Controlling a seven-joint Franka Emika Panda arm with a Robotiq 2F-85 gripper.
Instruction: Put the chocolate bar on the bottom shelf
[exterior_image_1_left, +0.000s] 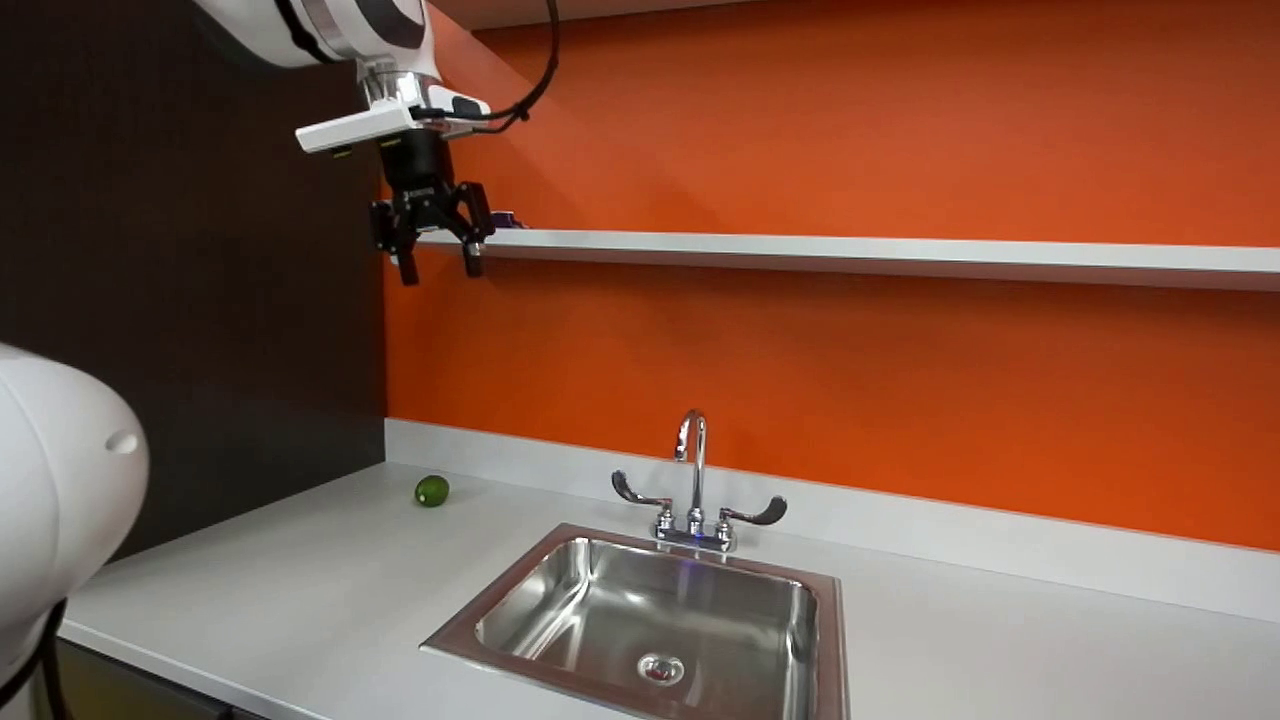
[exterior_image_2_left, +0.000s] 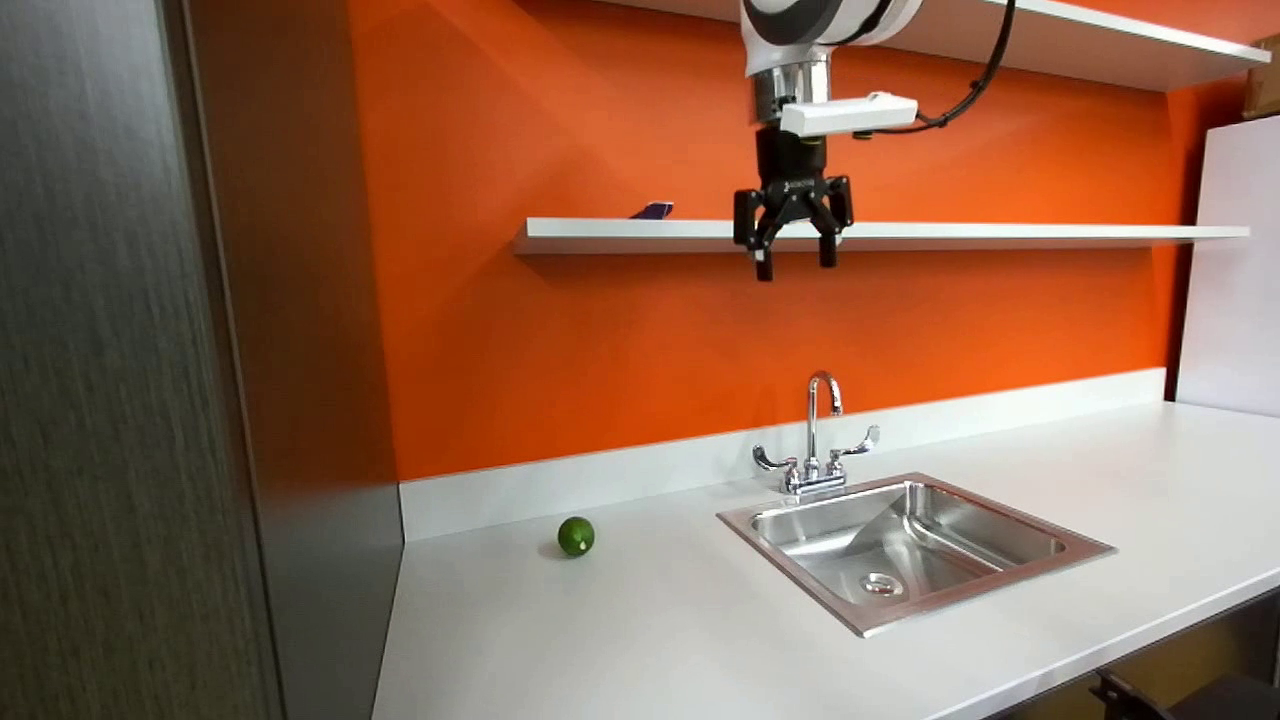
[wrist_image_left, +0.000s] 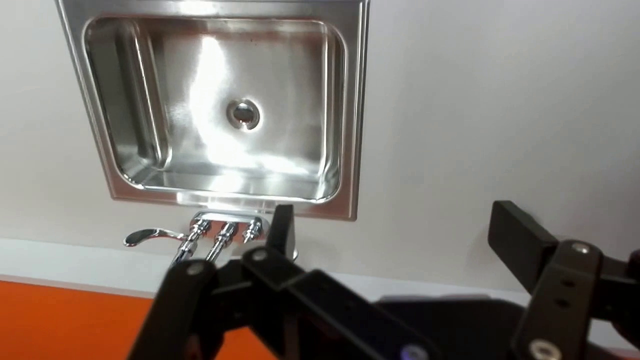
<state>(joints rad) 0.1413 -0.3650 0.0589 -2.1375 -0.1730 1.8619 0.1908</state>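
Observation:
The chocolate bar, in a dark purple wrapper, lies on the bottom shelf near its left end; it shows in both exterior views (exterior_image_1_left: 509, 220) (exterior_image_2_left: 653, 211). The bottom shelf is a long pale board on the orange wall, in both exterior views (exterior_image_1_left: 800, 246) (exterior_image_2_left: 600, 234). My gripper (exterior_image_1_left: 440, 268) (exterior_image_2_left: 796, 261) is open with nothing between its fingers. It points down in front of the shelf, its fingertips at about shelf height in the pictures, apart from the bar. In the wrist view the open fingers (wrist_image_left: 395, 235) hang over the countertop. The bar cannot be made out there.
A steel sink (exterior_image_1_left: 560, 540) (exterior_image_2_left: 790, 575) (wrist_image_left: 357, 125) with a tap (exterior_image_1_left: 697, 470) (exterior_image_2_left: 815, 430) is set in the grey countertop (exterior_image_1_left: 300, 580). A green lime (exterior_image_1_left: 432, 491) (exterior_image_2_left: 576, 537) lies on the countertop near the dark side wall (exterior_image_1_left: 200, 300). An upper shelf (exterior_image_2_left: 1100, 50) is above.

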